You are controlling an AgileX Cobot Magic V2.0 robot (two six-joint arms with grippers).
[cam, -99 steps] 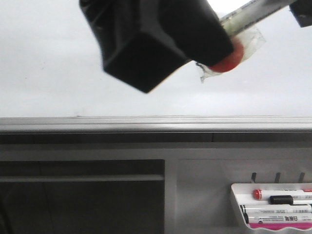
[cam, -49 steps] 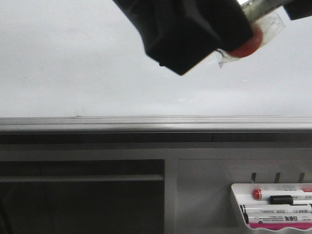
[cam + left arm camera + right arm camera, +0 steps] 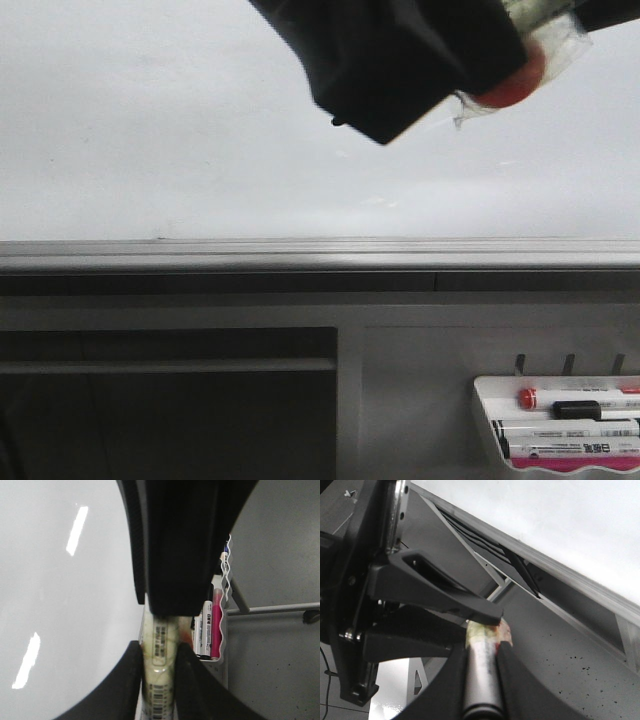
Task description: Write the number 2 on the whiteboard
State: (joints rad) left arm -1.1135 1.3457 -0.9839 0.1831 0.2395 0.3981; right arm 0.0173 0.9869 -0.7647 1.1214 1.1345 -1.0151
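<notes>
The whiteboard fills the upper half of the front view, above its grey bottom rail. No number 2 shows on it. A taped marker with a red end is held high at the upper right, in front of the board. My left gripper is the large black body next to the red end. In the left wrist view it is shut on the barcoded marker barrel. My right gripper is shut on the same marker's grey barrel. Only its edge shows in the front view.
A small white pen tray with several markers hangs at the lower right, below the rail. It also shows in the left wrist view. A dark recessed panel lies under the rail at the left.
Both grippers and the marker have moved right and up across the board. The last half second shows only a small shift.
</notes>
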